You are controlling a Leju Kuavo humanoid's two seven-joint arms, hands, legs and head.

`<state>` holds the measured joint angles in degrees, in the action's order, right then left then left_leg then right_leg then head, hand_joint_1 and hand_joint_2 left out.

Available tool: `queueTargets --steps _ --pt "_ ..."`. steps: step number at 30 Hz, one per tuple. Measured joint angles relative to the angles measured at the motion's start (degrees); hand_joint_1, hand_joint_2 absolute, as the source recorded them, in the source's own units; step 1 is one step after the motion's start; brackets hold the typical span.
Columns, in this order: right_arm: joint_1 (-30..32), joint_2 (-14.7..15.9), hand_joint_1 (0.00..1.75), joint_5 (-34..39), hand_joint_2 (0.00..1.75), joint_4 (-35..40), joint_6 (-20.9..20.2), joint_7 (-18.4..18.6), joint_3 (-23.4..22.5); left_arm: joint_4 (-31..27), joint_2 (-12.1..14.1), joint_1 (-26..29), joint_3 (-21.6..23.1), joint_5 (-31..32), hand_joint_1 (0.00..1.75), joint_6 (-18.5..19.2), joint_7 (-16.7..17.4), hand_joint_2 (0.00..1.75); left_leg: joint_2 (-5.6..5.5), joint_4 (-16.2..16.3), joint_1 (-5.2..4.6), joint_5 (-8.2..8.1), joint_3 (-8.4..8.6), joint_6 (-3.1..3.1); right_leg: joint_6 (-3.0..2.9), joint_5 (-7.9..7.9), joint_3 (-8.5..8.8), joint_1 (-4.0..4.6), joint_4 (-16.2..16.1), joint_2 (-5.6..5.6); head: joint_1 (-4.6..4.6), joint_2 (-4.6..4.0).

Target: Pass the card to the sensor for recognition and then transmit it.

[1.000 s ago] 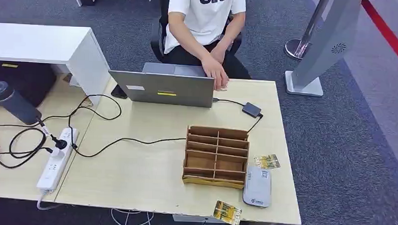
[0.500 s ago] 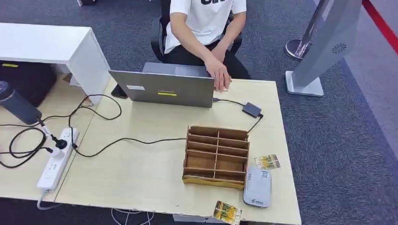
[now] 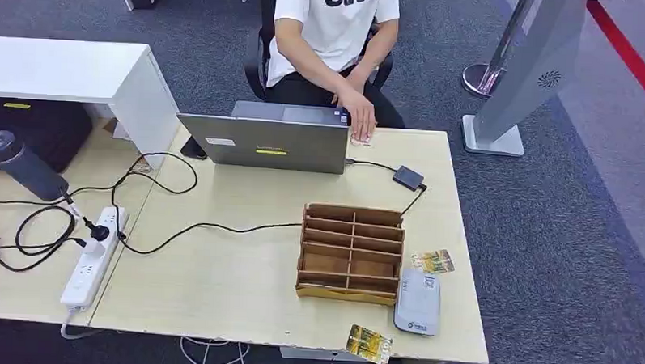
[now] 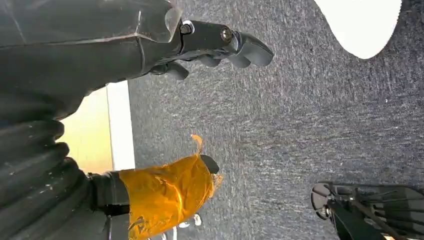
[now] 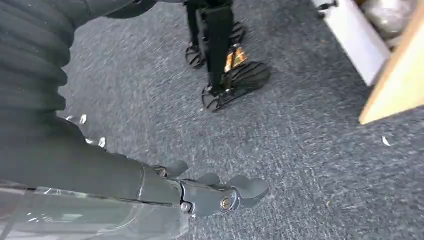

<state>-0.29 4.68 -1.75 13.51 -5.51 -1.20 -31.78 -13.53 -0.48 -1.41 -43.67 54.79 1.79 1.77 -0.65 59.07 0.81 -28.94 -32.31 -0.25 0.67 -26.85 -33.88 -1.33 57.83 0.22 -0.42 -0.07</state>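
A yellow-green card [image 3: 368, 344] lies at the table's front edge, partly over it. A second card [image 3: 432, 261] lies to the right of the cardboard divider box [image 3: 351, 253]. The grey card sensor [image 3: 417, 302] sits flat between the two cards, against the box's right front corner. My left hand [image 4: 150, 45] hangs over the carpet beside the table edge, its dark fingers [image 4: 235, 42] apart from a thumb wrapped in orange tape [image 4: 167, 192], holding nothing. My right hand [image 5: 200, 192] hangs over the carpet with its fingers [image 5: 245, 189] stretched out, holding nothing.
A person [image 3: 333, 28] sits at the far side with a hand [image 3: 360, 118] by the grey laptop [image 3: 264, 143]. A black adapter [image 3: 408, 178] with cables, a power strip [image 3: 90, 259] and a dark bottle [image 3: 16, 165] are on the table. A grey stand [image 3: 525, 76] rises at the right.
The person's hand has shifted slightly to the right beside the laptop. The cards, the sensor and the box have not moved.
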Motion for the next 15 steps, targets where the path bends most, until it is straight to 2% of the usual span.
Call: queueTargets --steps 15 --pt "3.8 -1.97 0.0 0.61 1.75 3.65 2.45 0.72 13.4 -3.21 0.04 4.24 18.32 -24.44 0.0 -0.7 -0.72 1.75 0.01 0.0 0.0 -0.01 0.0 0.0 0.0 -0.01 0.0 0.0 0.0 0.01 0.02 0.0"
